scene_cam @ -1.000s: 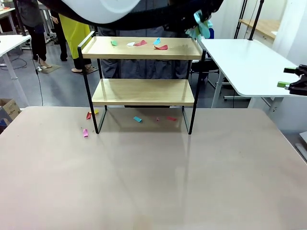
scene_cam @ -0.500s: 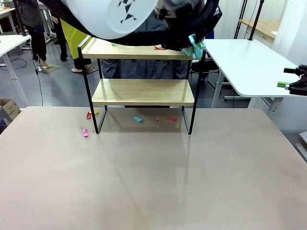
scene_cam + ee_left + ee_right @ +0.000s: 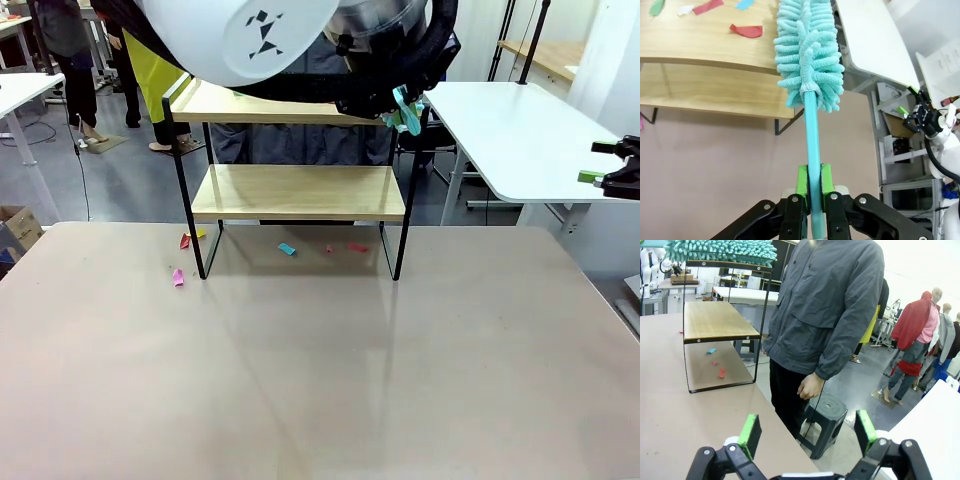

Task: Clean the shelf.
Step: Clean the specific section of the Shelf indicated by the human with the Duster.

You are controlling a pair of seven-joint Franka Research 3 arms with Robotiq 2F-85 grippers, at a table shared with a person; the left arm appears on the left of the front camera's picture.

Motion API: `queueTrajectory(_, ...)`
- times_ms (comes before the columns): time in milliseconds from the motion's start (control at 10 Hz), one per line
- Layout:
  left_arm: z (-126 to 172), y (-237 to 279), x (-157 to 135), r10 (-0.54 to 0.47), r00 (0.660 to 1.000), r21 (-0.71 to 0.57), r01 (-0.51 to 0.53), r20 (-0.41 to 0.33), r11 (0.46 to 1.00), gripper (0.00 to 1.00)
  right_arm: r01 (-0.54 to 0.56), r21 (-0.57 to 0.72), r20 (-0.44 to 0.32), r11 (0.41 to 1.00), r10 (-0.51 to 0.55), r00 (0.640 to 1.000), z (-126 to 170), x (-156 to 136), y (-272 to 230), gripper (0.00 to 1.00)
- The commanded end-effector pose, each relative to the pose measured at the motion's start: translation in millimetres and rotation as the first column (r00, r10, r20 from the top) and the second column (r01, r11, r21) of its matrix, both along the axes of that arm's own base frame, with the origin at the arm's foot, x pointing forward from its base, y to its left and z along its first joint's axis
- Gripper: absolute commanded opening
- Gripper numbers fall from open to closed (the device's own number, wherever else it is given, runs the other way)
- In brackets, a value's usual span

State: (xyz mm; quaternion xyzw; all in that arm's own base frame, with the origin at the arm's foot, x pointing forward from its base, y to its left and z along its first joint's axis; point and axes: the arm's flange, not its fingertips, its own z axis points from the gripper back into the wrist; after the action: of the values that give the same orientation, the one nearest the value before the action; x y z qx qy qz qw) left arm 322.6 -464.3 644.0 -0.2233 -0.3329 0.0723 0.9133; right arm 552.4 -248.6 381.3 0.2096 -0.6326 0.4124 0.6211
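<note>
Found the left gripper (image 3: 813, 179) shut tight on the thin teal handle of a chenille duster (image 3: 807, 50), one green pad pressed to each side of the stick. Traced handle and fluffy head in one straight line out from that gripper toward the shelf (image 3: 705, 55), with the head over the right end of the top board. Could not tell contact with the wood. Spotted paper scraps (image 3: 746, 31) farther along that board, leftward of the head. Judged a sweep down the board's length the likely coming move, with the left arm far nearer. Noted fallen scraps (image 3: 287, 249) on the bench (image 3: 320, 380) beneath the shelf. Found the right gripper (image 3: 808, 432) well off the shelf's right side, spread wide and holding nothing. Saw a person (image 3: 825, 305) standing behind the shelf.
</note>
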Motion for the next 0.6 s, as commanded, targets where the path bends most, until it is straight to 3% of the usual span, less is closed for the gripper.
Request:
queueTrajectory(0,1,17,5,0.024,1.000,0.028,-0.023,-0.018,0.999,0.13,0.004,-0.007,-0.018,1.000,-0.004,1.000,8,0,2,1.00)
queueTrajectory(500,-7,117,23,0.176,0.982,0.181,-0.162,-0.068,0.970,0.13,0.004,-0.007,-0.018,1.000,-0.004,1.000,8,0,2,1.00)
